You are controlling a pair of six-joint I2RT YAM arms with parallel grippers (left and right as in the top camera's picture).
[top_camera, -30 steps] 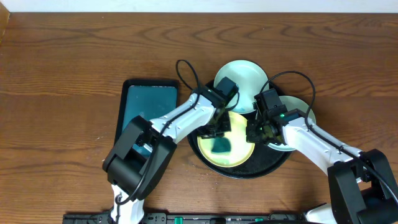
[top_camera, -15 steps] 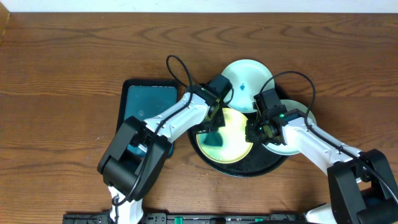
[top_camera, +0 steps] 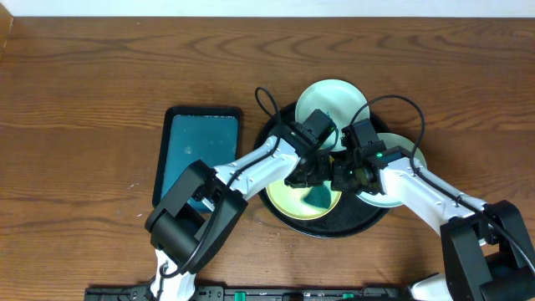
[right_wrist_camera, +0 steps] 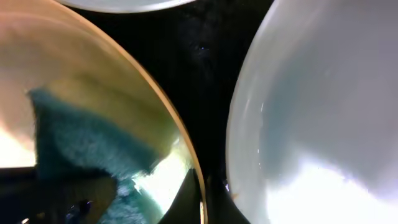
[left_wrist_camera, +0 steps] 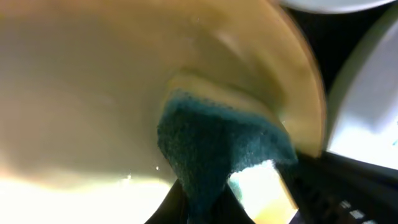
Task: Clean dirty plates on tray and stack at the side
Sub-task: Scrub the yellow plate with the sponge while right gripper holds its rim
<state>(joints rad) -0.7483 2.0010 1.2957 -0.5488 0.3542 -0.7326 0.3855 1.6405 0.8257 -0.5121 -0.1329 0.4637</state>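
The step in hand is scrubbing the yellow plate [top_camera: 288, 199], which lies in the near half of the tray [top_camera: 358, 221]. The left claw [top_camera: 311, 173] is clenched on a teal sponge [top_camera: 318, 199] and presses it onto the plate's right side. In the left wrist view the sponge [left_wrist_camera: 217, 149] is bunched where it is pinched and spreads against the plate's surface. The right claw [top_camera: 344, 178] sits at the plate's right rim, just beside the left one. It looks set to steady the plate, but I cannot tell from the views whether it is clenched on the rim or only resting there.

To do this well, the sponge should stay flat and pushed down, sweeping from the centre out to the rim so any smudge is dragged off and not just spread around. The tray looks glossy and wet, so the plate would likely slide under a sideways stroke. A firm hold at the rim matters. The two claws are very close, so short strokes away from the right claw are the safer choice.

Two mint plates wait: one [top_camera: 330, 99] over the tray's far edge, one [top_camera: 408, 155] over its right edge. Neither is stacked on the desk [top_camera: 84, 100] yet.
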